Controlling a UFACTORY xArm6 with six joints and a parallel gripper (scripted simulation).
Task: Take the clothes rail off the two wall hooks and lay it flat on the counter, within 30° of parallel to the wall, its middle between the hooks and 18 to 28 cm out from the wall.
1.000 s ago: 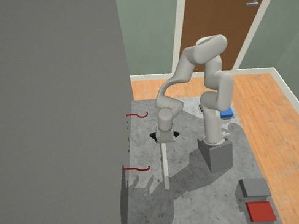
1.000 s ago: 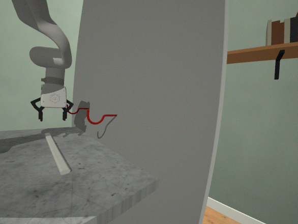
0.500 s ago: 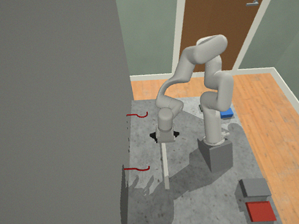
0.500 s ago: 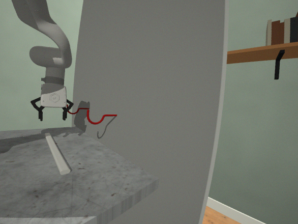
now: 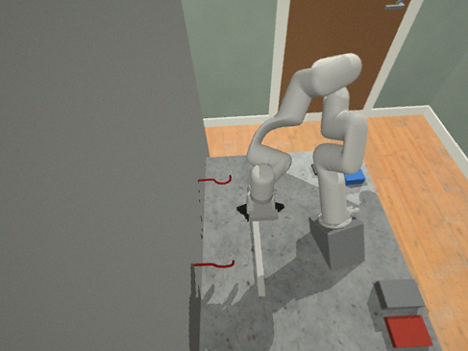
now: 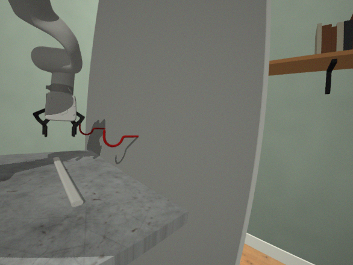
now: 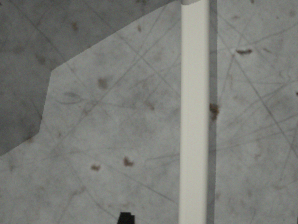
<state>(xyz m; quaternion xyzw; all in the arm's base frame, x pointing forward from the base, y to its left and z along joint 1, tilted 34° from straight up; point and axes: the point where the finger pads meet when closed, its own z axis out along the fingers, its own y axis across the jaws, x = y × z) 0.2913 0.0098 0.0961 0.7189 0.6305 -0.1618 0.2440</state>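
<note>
Rail (image 6: 68,182) lies flat on the counter (image 6: 120,211); hand (image 6: 58,130) above it, fully open, empty.

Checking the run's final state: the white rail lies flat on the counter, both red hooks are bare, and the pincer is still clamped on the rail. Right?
Not quite. The pincer is open and holds nothing; in the exterior view it hangs above the rail without touching it. The rest holds: the rail lies flat on the counter, and the top view shows both red hooks bare.
</note>
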